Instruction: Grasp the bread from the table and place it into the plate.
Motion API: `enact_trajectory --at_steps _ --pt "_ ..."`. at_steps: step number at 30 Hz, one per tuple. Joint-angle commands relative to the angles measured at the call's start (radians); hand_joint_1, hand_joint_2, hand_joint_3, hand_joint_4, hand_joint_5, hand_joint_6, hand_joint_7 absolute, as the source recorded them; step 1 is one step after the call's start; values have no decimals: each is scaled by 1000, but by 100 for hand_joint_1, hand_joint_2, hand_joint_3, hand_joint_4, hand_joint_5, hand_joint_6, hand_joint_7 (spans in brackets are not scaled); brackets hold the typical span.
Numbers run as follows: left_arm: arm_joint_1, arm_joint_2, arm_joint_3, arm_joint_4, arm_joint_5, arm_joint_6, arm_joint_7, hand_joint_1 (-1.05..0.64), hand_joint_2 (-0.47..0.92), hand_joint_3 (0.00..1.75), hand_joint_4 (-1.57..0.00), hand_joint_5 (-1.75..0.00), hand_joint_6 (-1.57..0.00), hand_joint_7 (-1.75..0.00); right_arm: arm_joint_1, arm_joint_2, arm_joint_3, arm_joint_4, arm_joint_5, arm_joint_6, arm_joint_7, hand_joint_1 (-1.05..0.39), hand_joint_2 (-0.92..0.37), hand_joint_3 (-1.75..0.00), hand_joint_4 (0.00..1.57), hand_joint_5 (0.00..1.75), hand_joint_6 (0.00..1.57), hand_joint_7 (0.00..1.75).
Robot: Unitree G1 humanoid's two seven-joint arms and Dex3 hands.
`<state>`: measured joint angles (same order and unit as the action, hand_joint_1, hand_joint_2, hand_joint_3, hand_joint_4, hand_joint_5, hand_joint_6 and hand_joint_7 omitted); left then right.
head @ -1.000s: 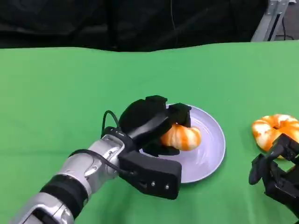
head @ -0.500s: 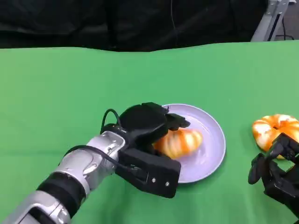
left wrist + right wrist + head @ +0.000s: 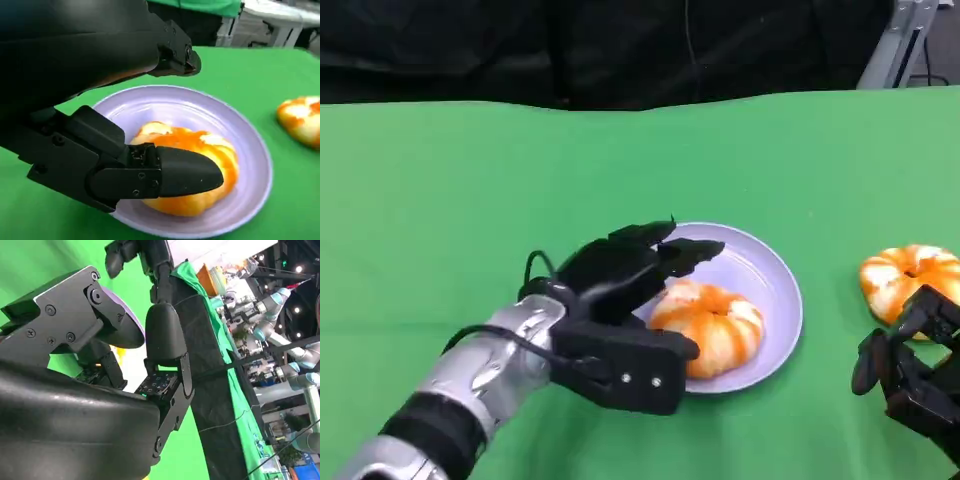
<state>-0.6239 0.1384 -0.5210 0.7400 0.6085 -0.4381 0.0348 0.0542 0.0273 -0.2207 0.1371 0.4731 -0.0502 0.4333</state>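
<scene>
On the green worktop (image 3: 470, 200), the bread (image 3: 712, 325), a rounded orange-and-white-striped bun, lies in the lilac plate (image 3: 775, 275) just beside the left hand (image 3: 620, 275), whose fingers are spread and empty, while the right hand (image 3: 910, 375) hangs empty near a second bun (image 3: 905, 275).

- I see the table (image 3: 440, 200) covered in matt green cloth, smooth and flat.
- The plate (image 3: 775, 270) looks like pale lilac plastic or glazed ware with a soft sheen; I cannot tell which.
- The bread (image 3: 715, 325) in it has a glossy, orange-and-cream crust.
- My left hand (image 3: 620, 270) is matt black plastic with small metal screws.
- The left forearm (image 3: 485, 370) is brushed silver metal.
</scene>
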Motion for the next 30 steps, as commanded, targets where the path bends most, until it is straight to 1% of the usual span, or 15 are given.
enact_trajectory --at_steps 1,3,5,7,8,12,13,14,15,17,19,23,25,27,30 --pt "71 -5 104 -34 -154 -57 -20 -73 92 42 -27 -9 -43 -5 10 -9 -3 -13 5 7 -7 -5 -49 -125 87 175 80 154" --pt "107 -36 175 -44 -291 -66 -80 -51 92 27 -51 -16 -57 -7 10 -10 -2 -15 2 8 -11 -5 -49 -125 87 175 80 154" --pt "135 -58 234 -68 -416 -43 -159 -42 92 24 -64 -20 -66 -9 10 -11 -2 -15 1 6 -9 -5 -49 -125 87 175 80 154" --pt "175 -72 311 -124 -601 45 -299 -34 92 25 -76 -29 -76 -11 10 -12 -2 -14 3 7 -6 -5 -49 -125 87 175 80 154" --pt "197 -73 345 -160 -682 94 -361 -30 92 27 -78 -37 -81 -10 10 -13 -2 -15 3 9 -7 -5 -49 -126 87 175 79 154" --pt "269 -76 444 -295 -911 308 -506 -13 91 53 -78 -95 -106 -11 12 -11 -4 -18 6 15 -9 -5 -48 -126 87 175 79 155" --pt "296 -72 466 -335 -955 354 -526 -12 90 56 -77 -101 -108 -12 12 -11 -4 -18 7 16 -7 -5 -48 -126 87 175 79 155" --pt "325 -70 491 -371 -1004 396 -552 -11 81 74 -78 -117 -114 -24 12 -11 -4 -17 7 15 -5 -5 -48 -126 87 175 79 155" --pt "346 -70 511 -397 -1045 427 -577 -8 69 99 -80 -135 -105 -66 12 -12 -3 -17 5 13 -4 -5 -48 -126 87 175 79 155" --pt "384 -75 552 -426 -1125 479 -634 -4 60 121 -85 -152 -94 -116 13 -16 -4 -15 2 9 0 -5 -48 -126 87 175 79 155" --pt "408 -78 579 -442 -1170 522 -659 -5 56 129 -88 -161 -92 -134 13 -18 -5 -17 2 11 0 -5 -48 -126 87 175 79 154" --pt "497 -56 637 -514 -1238 625 -667 -10 48 132 -88 -174 -92 -153 15 -15 -6 -22 4 12 -2 -6 -48 -126 87 175 79 154" --pt "533 -45 675 -518 -1289 671 -711 -10 47 132 -87 -174 -91 -156 15 -15 -7 -22 6 14 -2 -6 -48 -126 87 175 79 154" --pt "555 -34 716 -487 -1339 713 -760 -13 51 116 -86 -175 -93 -149 14 -18 -9 -20 3 10 -2 -6 -48 -126 87 175 79 154" --pt "557 -18 755 -425 -1363 744 -817 -13 49 116 -85 -175 -97 -141 13 -22 -11 -17 4 10 2 -5 -48 -126 86 175 79 153"
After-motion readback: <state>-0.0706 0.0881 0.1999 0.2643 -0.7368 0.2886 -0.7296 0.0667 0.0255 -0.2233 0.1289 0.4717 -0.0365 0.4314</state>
